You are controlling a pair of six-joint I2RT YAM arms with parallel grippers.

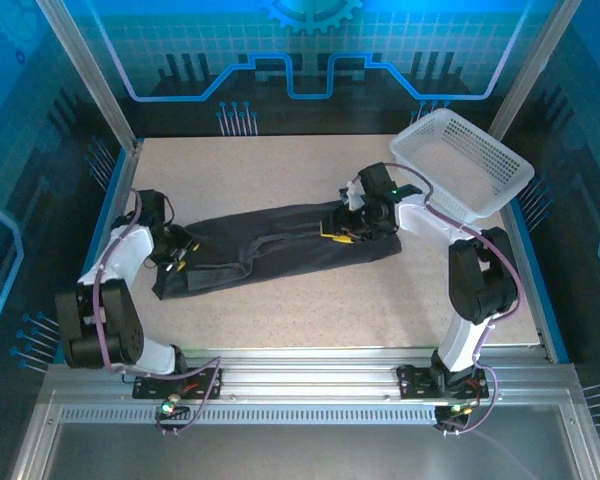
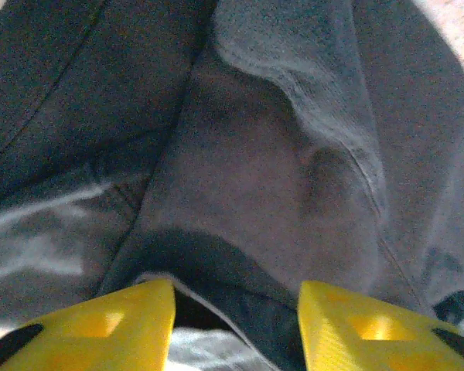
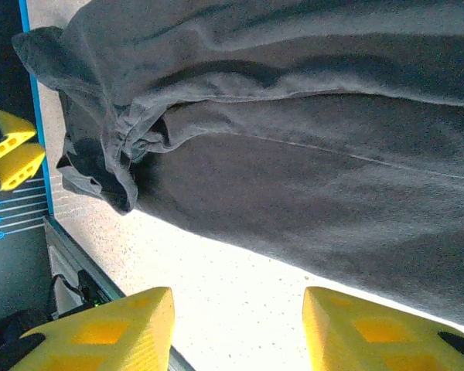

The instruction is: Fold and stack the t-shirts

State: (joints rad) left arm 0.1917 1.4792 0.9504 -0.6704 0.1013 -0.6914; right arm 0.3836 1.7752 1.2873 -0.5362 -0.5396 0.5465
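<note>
One dark charcoal t-shirt (image 1: 280, 245) lies folded into a long band across the middle of the table. My left gripper (image 1: 177, 254) is down at its left end. In the left wrist view that gripper (image 2: 236, 297) is open, and a folded cloth edge of the t-shirt (image 2: 255, 201) runs between the yellow fingers (image 2: 116, 321). My right gripper (image 1: 342, 232) hovers at the band's right end. In the right wrist view it (image 3: 238, 305) is open over bare tabletop, with the t-shirt (image 3: 309, 154) just ahead of the fingertips and nothing between them.
A white lattice basket (image 1: 460, 165) sits tilted at the back right corner, close behind the right arm. The speckled tabletop (image 1: 310, 310) lies bare in front of the shirt. Blue rails (image 1: 540, 270) edge the table. The left gripper's yellow fingers (image 3: 11, 151) show far off in the right wrist view.
</note>
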